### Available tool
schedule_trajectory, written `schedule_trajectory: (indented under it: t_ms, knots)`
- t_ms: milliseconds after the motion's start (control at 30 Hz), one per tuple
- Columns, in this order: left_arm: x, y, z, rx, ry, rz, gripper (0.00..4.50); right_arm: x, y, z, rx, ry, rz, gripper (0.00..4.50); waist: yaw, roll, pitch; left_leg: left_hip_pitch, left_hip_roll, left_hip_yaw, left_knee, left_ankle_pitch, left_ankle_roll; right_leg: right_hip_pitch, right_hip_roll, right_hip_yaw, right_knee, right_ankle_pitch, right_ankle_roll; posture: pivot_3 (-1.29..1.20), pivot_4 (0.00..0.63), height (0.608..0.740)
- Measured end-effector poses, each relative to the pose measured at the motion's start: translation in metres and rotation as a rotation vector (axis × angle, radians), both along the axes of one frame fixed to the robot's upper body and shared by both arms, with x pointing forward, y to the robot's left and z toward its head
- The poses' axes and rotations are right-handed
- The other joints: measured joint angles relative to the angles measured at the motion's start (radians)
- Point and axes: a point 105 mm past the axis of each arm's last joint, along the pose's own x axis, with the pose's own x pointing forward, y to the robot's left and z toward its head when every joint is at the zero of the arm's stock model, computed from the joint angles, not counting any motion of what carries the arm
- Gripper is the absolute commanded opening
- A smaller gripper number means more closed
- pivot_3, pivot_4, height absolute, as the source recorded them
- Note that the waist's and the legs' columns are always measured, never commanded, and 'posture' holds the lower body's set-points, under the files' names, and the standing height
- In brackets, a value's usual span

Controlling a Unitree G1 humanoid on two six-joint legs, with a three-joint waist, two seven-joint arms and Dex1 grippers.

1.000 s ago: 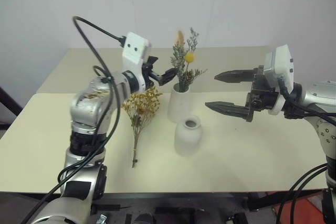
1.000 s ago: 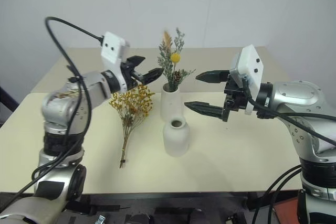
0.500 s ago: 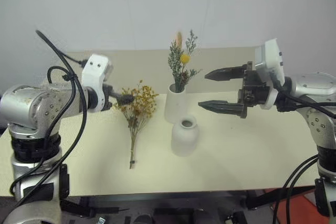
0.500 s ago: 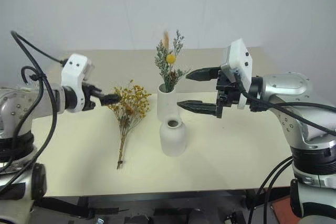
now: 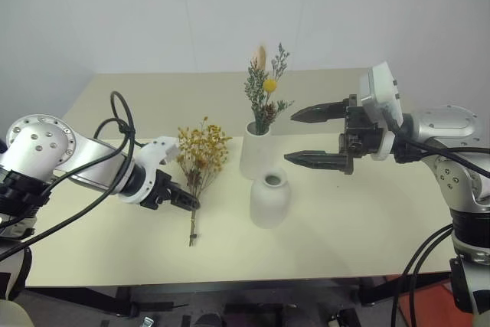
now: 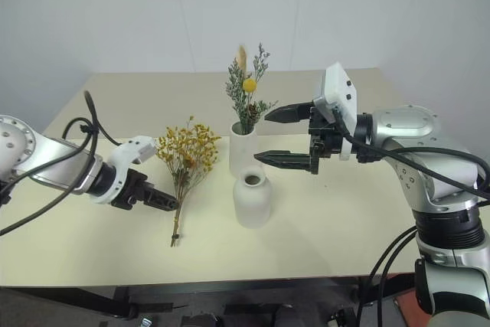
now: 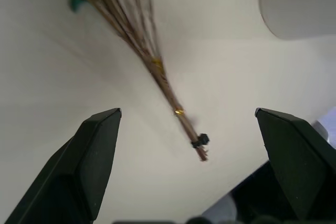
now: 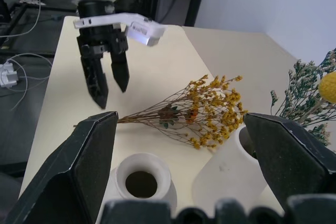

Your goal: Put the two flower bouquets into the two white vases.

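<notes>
The yellow bunch (image 5: 200,151) lies flat on the table (image 5: 344,227), its stems running toward six o'clock, at nine o'clock of the round vase (image 5: 270,199); the left gripper (image 5: 182,200) hangs low just beside those stems, fingers spread wide, holding nothing; the green sprig (image 5: 266,97) stands upright in the tall vase (image 5: 255,151), which sits just past the round one at eleven o'clock; the right gripper (image 5: 300,137) hovers at three o'clock of the tall vase, fingers wide apart, empty.
</notes>
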Motion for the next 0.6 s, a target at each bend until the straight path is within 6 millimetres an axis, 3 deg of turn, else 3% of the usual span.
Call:
schedule_trajectory:
  t_ms: [367,467,600]
  knots:
    - [0.015,-0.024,-0.037,0.036,-0.014,0.083,4.48,-0.002,0.005,0.001,0.012,-0.013,0.015,4.5,0.015,0.0,0.0,-0.002,0.0,0.002,0.0,0.0,0.0,-0.004,0.0,0.005,0.0,0.0,0.0,0.0,0.15,0.74]
    - [0.017,-0.024,-0.046,0.063,-0.017,0.12,3.9,-0.002,0.006,0.002,0.01,-0.022,0.006,4.5,0.018,0.0,0.0,-0.003,0.0,0.003,0.0,0.0,0.0,-0.005,0.0,0.006,0.0,0.0,-0.001,0.0,0.15,0.74]
    - [0.021,-0.021,-0.046,0.096,-0.048,0.162,2.73,-0.001,0.005,0.001,0.008,-0.022,0.002,4.5,0.023,0.0,0.0,-0.003,-0.001,0.004,0.0,0.0,0.0,-0.006,0.0,0.006,0.0,0.0,-0.001,0.0,0.15,0.74]
